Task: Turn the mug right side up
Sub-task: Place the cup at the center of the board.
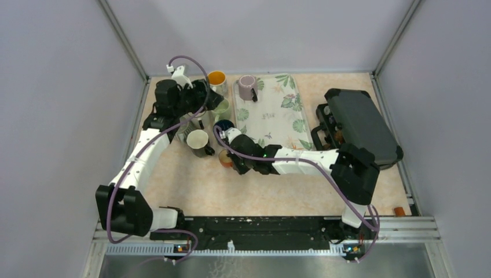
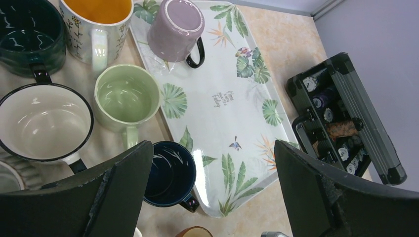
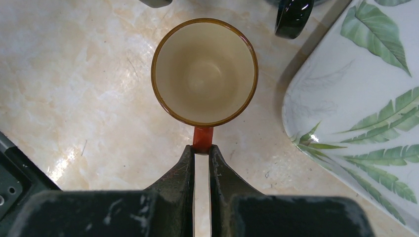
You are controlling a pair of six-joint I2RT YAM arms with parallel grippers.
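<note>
pinching the red-brown handle (image 3: 202, 134) of the brown-rimmed mug (image 3: 204, 71), the right gripper (image 3: 202, 148) is clenched narrow, with the handle pointing to 6 o'clock in its wrist view. this mug stands on the table (image 3: 74, 74) with its mouth up and its cream inside empty. i think the thin handle is taken because it gives two flat sides to the fingers and control of the turning. the tray (image 3: 356, 98) lies just beside it at 3 o'clock, not touching. the left gripper (image 2: 213, 145) is released, its jaws spread wide and holding nothing, and it hangs above a group of upright mugs, the green mug (image 2: 123, 96) among them. at the 12 o'clock end of the tray in this view sits the purple mug (image 2: 175, 29), bottom up with its black handle toward 4 o'clock. to my judgement this is the mug that the task means, so the work is not finished. the open black case (image 2: 346, 113) is at 3 o'clock, well apart. in the middle of the tray there is a short line of script (image 2: 220, 99), too small to read surely. i see no brand on any mug.
</note>
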